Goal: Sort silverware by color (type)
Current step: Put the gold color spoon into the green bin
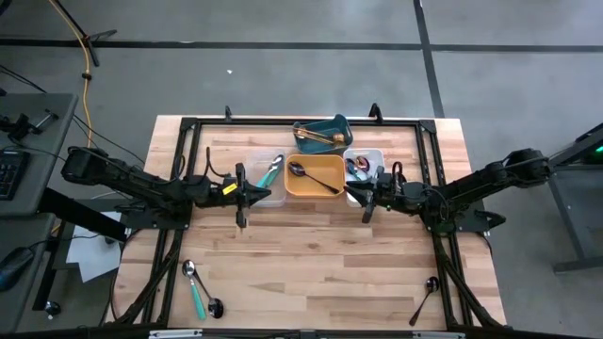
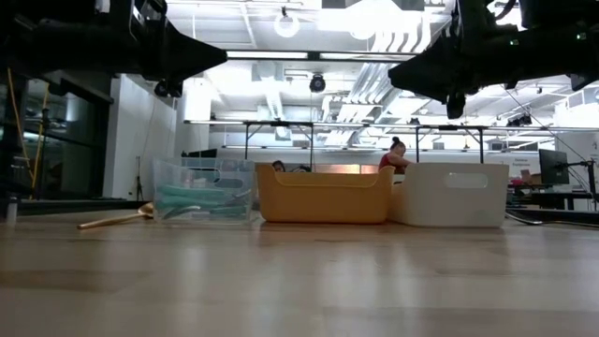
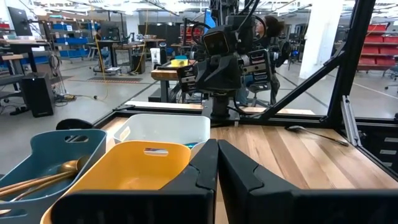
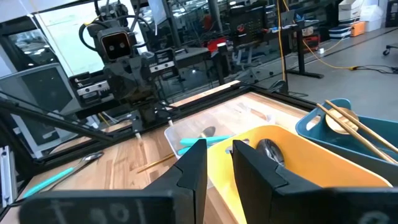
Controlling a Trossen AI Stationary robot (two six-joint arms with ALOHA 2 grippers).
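Four trays are sitting in a cluster near the far edge of the wooden worktop [image 1: 311, 254]: a clear tray [image 1: 268, 188] holding a teal-handled spoon [image 1: 271, 171], a yellow tray [image 1: 315, 176] with a dark spoon [image 1: 313, 178] lying in it, a white tray [image 1: 364, 166] containing several pieces too small to tell apart, and a dark teal tray [image 1: 323, 133] behind them carrying gold utensils [image 1: 317, 137]. A black metal frame [image 1: 188, 127] is running around the worktop, and beyond it a large workshop with benches, shelving and a person in red is showing. The left end effector [image 1: 241, 202], its fingers pressed together and carrying nothing, is hanging just in front of the clear tray. The right end effector [image 1: 368, 201], fingers standing slightly apart with nothing visible between them, is hovering between the yellow and white trays. Well apart from both, a silver spoon [image 1: 188, 269] with a teal handle [image 1: 199, 299] and a dark spoon [image 1: 216, 307] are lying near the worktop's near left corner, and a black spoon [image 1: 424, 298] is lying near the near right corner.
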